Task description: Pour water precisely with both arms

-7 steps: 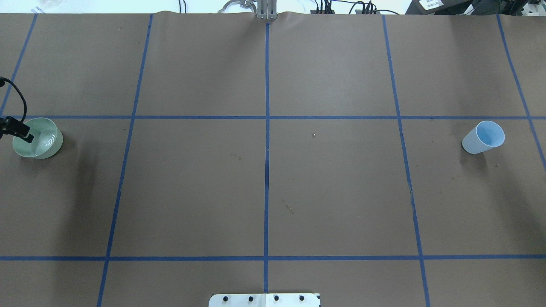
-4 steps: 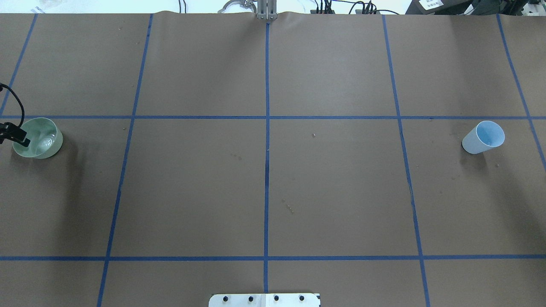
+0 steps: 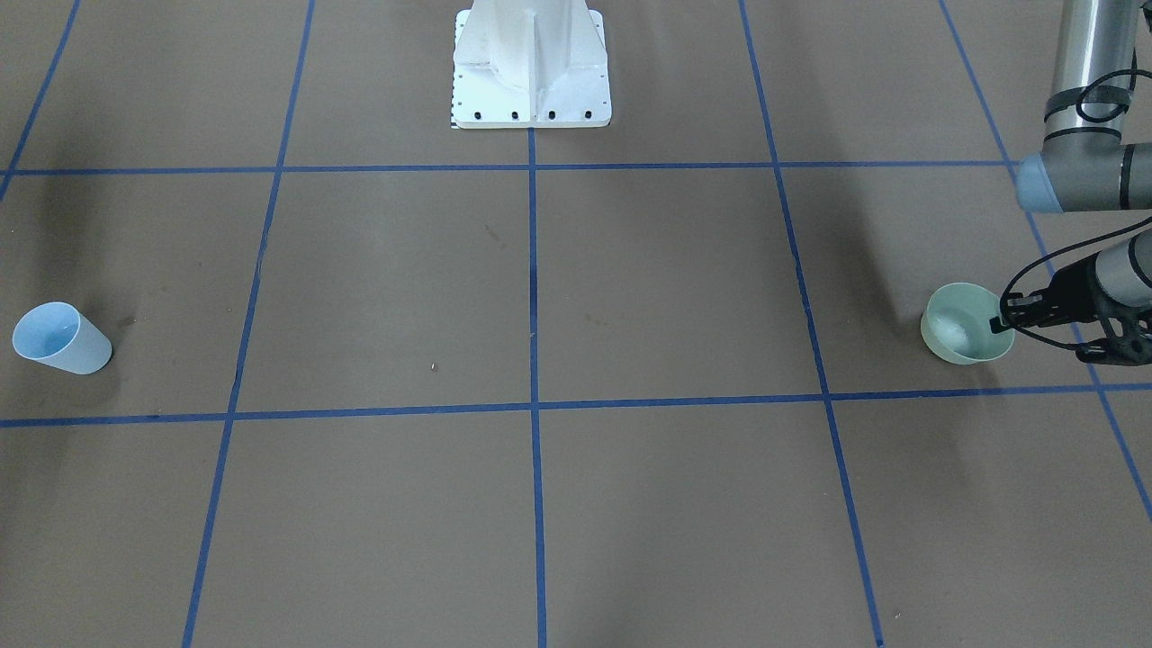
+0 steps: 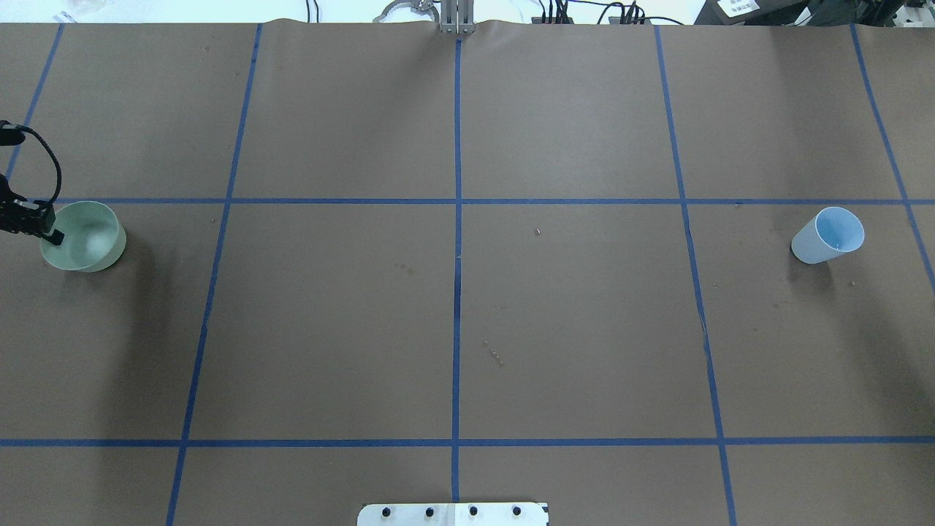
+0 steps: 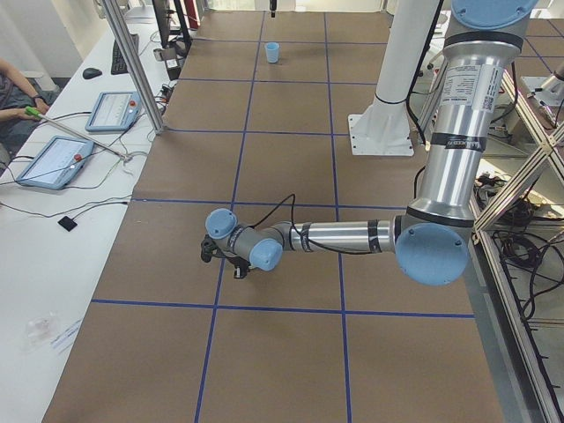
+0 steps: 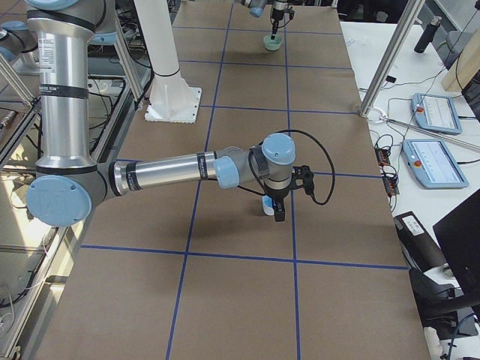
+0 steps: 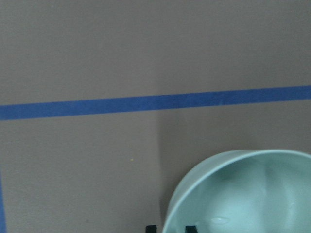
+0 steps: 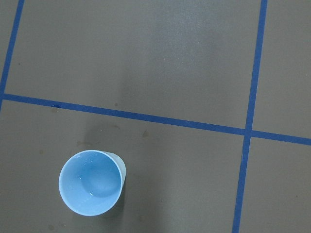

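A pale green bowl [image 4: 88,245] is at the table's left end, at the right in the front view [image 3: 963,337]. My left gripper [image 4: 45,232] is shut on its near rim; in the left wrist view the two fingertips [image 7: 151,228] straddle the rim [image 7: 204,167]. The water [image 7: 217,221] shows as a faint glint inside the bowl. A light blue cup [image 4: 829,235] stands upright at the right end, seen from above in the right wrist view [image 8: 90,182]. My right gripper [image 6: 276,212] shows only in the two side views, by the cup; I cannot tell whether it is open.
Blue tape lines [image 4: 457,219] divide the brown table cover into squares. The white bolted pedestal [image 3: 531,67] stands at the robot's edge. Operator desks with tablets [image 5: 53,159] run along the far side of the table.
The green bowl and my left gripper have shifted a little to the right in the overhead view. The glints seen in the bowl earlier have faded. The blue cup has not moved.
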`<move>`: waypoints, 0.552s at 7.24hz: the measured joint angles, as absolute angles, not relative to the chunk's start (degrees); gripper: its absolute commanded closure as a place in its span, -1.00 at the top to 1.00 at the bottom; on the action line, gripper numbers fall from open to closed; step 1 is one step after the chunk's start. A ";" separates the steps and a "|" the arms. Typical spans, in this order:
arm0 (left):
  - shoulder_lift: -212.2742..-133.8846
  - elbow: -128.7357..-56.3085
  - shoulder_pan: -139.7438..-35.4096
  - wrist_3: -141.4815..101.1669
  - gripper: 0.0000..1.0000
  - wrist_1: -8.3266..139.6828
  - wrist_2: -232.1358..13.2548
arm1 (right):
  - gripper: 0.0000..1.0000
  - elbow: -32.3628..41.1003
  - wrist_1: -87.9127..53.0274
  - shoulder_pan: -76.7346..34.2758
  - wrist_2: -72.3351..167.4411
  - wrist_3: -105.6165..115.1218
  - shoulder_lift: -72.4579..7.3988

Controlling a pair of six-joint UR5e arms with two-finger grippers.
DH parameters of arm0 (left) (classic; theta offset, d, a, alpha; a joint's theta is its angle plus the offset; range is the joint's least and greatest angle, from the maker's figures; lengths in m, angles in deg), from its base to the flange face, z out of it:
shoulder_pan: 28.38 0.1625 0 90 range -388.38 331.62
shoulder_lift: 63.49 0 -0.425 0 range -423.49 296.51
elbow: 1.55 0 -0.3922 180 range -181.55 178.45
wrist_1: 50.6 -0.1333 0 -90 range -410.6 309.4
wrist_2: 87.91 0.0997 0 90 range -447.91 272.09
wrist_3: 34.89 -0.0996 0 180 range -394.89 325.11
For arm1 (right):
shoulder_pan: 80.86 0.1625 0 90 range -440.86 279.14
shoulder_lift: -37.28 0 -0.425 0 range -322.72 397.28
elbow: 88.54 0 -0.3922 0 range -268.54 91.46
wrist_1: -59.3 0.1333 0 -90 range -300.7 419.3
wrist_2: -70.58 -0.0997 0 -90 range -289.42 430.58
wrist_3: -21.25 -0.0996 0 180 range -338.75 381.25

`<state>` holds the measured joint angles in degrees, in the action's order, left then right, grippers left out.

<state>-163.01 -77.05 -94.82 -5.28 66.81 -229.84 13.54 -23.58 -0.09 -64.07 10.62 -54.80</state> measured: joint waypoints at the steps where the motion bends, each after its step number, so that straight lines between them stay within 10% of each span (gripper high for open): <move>1: -164.27 -79.49 -94.72 -0.60 -1.00 66.78 -231.40 | 0.99 13.57 -23.58 -0.09 -64.05 10.55 -54.89; 4: -169.27 -89.33 -88.08 20.04 -1.00 66.74 -231.81 | 0.99 13.51 -23.58 -0.09 -63.97 10.37 -55.30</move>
